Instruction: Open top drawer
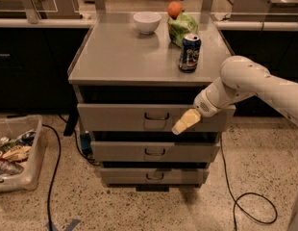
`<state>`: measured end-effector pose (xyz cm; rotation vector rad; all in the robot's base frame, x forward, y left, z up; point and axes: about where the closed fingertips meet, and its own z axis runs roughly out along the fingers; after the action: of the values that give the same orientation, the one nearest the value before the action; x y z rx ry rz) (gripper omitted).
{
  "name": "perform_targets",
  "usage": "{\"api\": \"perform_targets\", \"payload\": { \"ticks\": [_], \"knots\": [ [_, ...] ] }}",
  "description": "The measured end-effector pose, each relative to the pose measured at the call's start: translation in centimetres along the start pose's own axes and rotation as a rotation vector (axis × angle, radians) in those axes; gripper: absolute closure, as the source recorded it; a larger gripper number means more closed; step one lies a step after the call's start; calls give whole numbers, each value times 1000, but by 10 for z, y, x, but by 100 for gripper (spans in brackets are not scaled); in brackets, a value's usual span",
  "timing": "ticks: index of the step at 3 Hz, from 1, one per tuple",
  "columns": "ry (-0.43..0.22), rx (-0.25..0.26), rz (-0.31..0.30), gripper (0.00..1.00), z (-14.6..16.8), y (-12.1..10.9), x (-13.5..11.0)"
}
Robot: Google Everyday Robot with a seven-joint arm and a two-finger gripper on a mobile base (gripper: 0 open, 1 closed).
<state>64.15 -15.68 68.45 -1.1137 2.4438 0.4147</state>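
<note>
The top drawer is the widest grey drawer of three, under the cabinet's grey top, with a small dark wire handle at its centre. It stands slightly out from the cabinet, with a dark gap above it. My gripper is at the end of the white arm that comes in from the right. Its pale tip lies against the drawer front, just right of and slightly below the handle. It holds nothing that I can see.
On the cabinet top stand a white bowl, a blue can, a green bag and an orange fruit. Two narrower drawers sit below. A plastic bin of rubbish stands at the left. Black cables lie on the floor.
</note>
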Motion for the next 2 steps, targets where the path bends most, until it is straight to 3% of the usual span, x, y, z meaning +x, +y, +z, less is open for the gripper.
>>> {"api": "perform_targets", "payload": {
  "ticks": [1, 2],
  "knots": [
    [-22, 9, -5, 0, 1, 0, -1],
    [-93, 51, -98, 0, -2, 6, -5]
  ]
}}
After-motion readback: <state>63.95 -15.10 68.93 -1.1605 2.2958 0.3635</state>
